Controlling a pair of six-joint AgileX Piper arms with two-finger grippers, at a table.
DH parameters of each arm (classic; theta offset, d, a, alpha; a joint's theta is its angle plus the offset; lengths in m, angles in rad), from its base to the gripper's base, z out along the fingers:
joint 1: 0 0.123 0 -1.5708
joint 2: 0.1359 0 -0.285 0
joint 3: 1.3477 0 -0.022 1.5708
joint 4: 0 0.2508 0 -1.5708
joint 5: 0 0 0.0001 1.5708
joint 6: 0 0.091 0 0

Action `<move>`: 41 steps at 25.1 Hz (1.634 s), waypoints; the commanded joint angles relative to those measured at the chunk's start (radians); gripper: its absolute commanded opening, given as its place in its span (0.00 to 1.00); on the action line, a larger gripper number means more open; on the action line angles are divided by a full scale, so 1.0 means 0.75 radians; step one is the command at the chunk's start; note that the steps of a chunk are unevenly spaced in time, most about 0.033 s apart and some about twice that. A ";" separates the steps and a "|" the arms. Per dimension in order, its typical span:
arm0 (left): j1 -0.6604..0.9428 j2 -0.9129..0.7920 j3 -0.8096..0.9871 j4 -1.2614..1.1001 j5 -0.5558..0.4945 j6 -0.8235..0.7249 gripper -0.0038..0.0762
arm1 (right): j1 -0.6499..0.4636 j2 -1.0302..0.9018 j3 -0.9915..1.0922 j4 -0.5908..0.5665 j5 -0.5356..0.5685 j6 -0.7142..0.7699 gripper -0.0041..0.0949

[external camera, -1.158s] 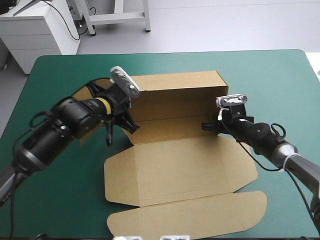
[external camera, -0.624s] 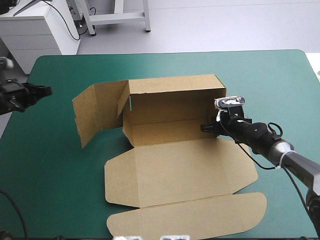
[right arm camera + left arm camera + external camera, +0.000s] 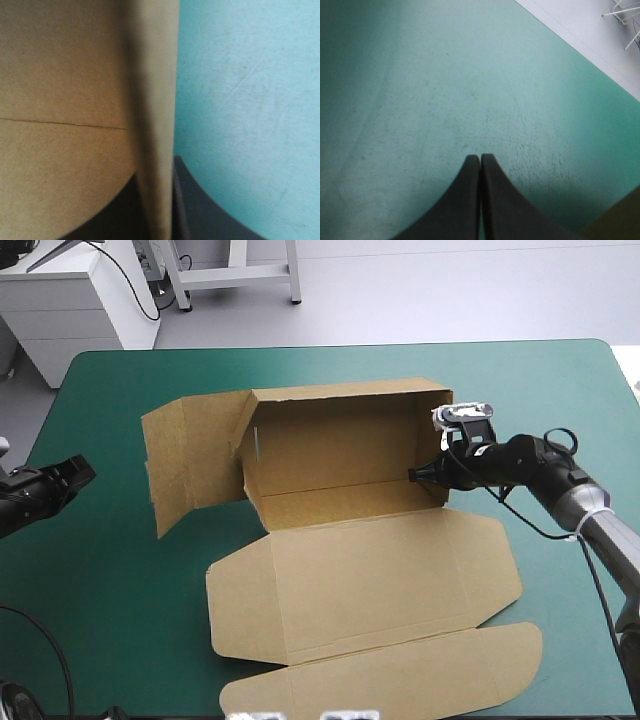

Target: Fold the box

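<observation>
Box (image 3: 340, 455) at middle of tabletop (image 3: 110, 620): back and right walls raised, left wall splayed outward, lid (image 3: 365, 585) flat. Right gripper (image 3: 422, 474) clamped on right wall; left gripper (image 3: 86, 469) closed, empty, near left edge.

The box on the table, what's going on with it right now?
The right gripper is shut on the right end wall of the box, whose back wall is raised. The left side flap stands open and the lid lies flat on the teal-green cover. The left gripper is shut and empty, over bare cover.
</observation>
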 commanded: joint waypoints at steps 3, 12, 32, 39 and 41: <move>0.002 -0.031 -0.027 -0.104 -0.013 0.017 0.04 | -0.013 -0.047 -0.316 -0.311 0.263 0.370 0.03; 0.002 -0.031 -0.027 -0.110 -0.008 0.036 0.04 | -0.013 0.070 -0.564 -0.381 0.674 0.547 0.03; 0.002 -0.031 -0.027 -0.156 -0.019 0.059 0.04 | -0.013 0.580 -1.024 -0.438 0.888 0.575 0.04; 0.002 -0.031 -0.027 -0.161 0.013 0.060 0.04 | -0.013 0.580 -1.079 -0.435 0.890 0.572 0.37; 0.002 -0.031 -0.027 -0.161 0.022 0.060 0.04 | -0.013 0.580 -1.079 -0.440 0.887 0.572 0.53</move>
